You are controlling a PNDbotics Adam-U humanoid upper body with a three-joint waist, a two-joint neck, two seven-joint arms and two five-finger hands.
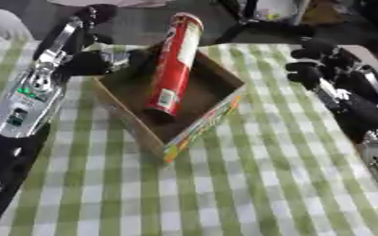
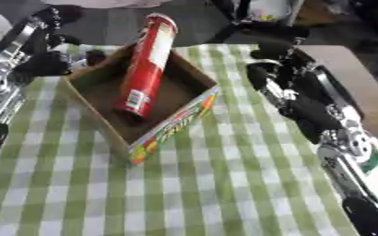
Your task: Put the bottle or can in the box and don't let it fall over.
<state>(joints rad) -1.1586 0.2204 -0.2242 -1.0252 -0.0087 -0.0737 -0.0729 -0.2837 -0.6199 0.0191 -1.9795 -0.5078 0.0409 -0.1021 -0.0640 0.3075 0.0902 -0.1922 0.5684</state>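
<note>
The tall red cylindrical can with a pale rim and a white label near its base is inside the open brown cardboard box with a colourful printed front wall. Its base sits on the box floor toward the near side. Its top sticks out well above the far wall. It appears to tilt away from me and may be leaning on the far edge; I cannot tell for certain whether it stands free.

The box sits askew on the green-and-white checked tablecloth, toward the table's far edge, left of centre, one corner pointing at the near edge.

My left hand is at the box's far-left corner, just beside or against the wall. It is dark against dark, but open and empty. It does not appear to be on the can.

My right hand hovers over the cloth to the right of the box, apart from both box and can. Its fingers are curled and I see nothing in them.

Step in hand, as I judge it: placement is done; this is the release-and-check stage.

Next move calls for: confirming the can is settled. If it leans, ease it upright with the near hand. Then draw both arms back without knocking the box walls.

Risk: a nudge to the box could topple the can.
</note>
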